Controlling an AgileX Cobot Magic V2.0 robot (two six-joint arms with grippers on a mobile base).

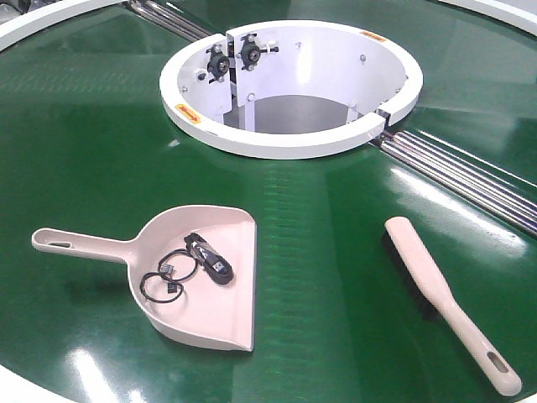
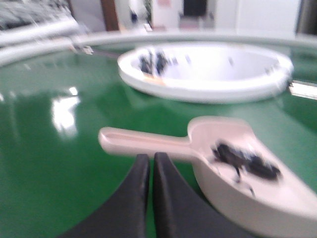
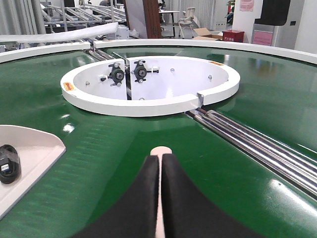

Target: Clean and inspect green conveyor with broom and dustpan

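The green conveyor [image 1: 84, 151] fills the front view. The beige-pink dustpan [image 1: 222, 315] lies on it at front left, handle pointing left, with a black cable [image 1: 205, 256] in its scoop. The beige broom [image 1: 436, 290] lies at front right, handle end nearest. Neither gripper shows in the front view. In the blurred left wrist view, my left gripper [image 2: 151, 156] is shut and empty, with the dustpan handle [image 2: 148, 141] just beyond its tips. My right gripper [image 3: 160, 157] is shut and lined up over the broom, whose tip [image 3: 161, 150] shows past the fingertips.
The white ring-shaped hub [image 1: 294, 143] stands at the belt's middle, with bearings inside. Bare metal rollers [image 1: 470, 172] run from it to the right. The belt's white rim [image 1: 33, 390] curves along the near left edge. The dustpan corner [image 3: 29, 148] shows at the right wrist view's left.
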